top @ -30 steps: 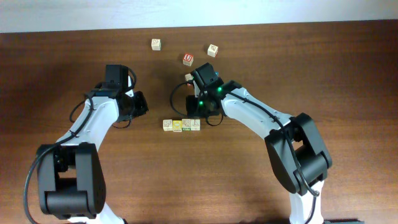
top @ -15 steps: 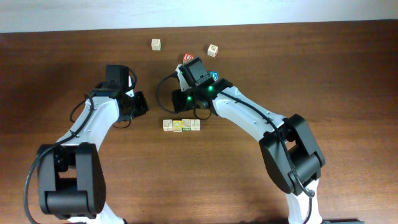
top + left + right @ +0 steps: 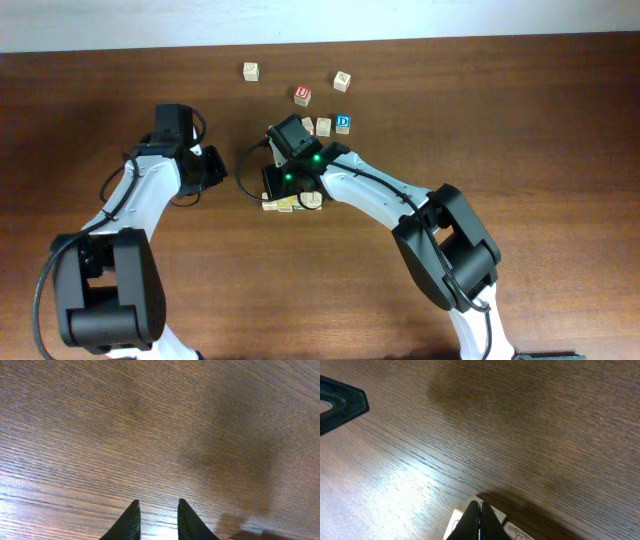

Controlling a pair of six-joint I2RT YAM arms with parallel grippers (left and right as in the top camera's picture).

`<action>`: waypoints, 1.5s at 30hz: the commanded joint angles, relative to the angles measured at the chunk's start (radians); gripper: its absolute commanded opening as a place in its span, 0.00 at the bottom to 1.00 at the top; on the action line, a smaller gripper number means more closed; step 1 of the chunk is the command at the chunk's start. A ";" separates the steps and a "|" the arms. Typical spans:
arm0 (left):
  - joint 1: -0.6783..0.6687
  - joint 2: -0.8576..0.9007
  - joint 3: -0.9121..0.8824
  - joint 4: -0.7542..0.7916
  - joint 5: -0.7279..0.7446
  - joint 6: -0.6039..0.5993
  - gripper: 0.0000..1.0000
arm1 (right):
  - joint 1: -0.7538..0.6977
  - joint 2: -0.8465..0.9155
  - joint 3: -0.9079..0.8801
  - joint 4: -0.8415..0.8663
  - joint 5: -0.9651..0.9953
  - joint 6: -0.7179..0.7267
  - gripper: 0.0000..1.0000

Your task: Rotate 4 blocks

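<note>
The blocks (image 3: 288,206) lie in a short row at the table's middle, pale wooden cubes partly covered from above by my right arm. My right gripper (image 3: 272,196) is shut and sits low over the row's left end. In the right wrist view its closed tips (image 3: 480,506) rest at the top of the end block (image 3: 461,521), with the neighbouring block (image 3: 519,533) at the bottom edge. My left gripper (image 3: 215,170) hovers left of the row, apart from it. Its fingers (image 3: 131,521) stand slightly open over bare wood with nothing between them.
Loose cubes lie behind the row: a red "U" cube (image 3: 303,95), a blue "D" cube (image 3: 343,122), two pale ones (image 3: 323,126) beside it, and two more (image 3: 250,71) (image 3: 342,81) near the far edge. The left gripper's body (image 3: 340,402) shows in the right wrist view.
My right arm has swung left along the row, from its right end to its left end, uncovering the cubes behind. The left arm has drawn back a little to the left.
</note>
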 commanded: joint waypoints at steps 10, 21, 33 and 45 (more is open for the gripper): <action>0.002 0.009 0.018 -0.013 -0.007 -0.010 0.23 | 0.005 0.016 0.016 -0.045 0.016 0.019 0.04; 0.085 0.009 0.018 -0.010 -0.047 -0.010 0.28 | 0.030 0.016 0.098 -0.054 -0.051 -0.113 0.04; 0.186 0.009 0.018 -0.029 -0.040 -0.010 0.26 | 0.125 0.027 0.098 -0.115 0.072 -0.113 0.04; 0.186 0.009 0.018 -0.032 -0.040 -0.010 0.25 | 0.129 0.051 0.098 -0.128 0.122 -0.093 0.05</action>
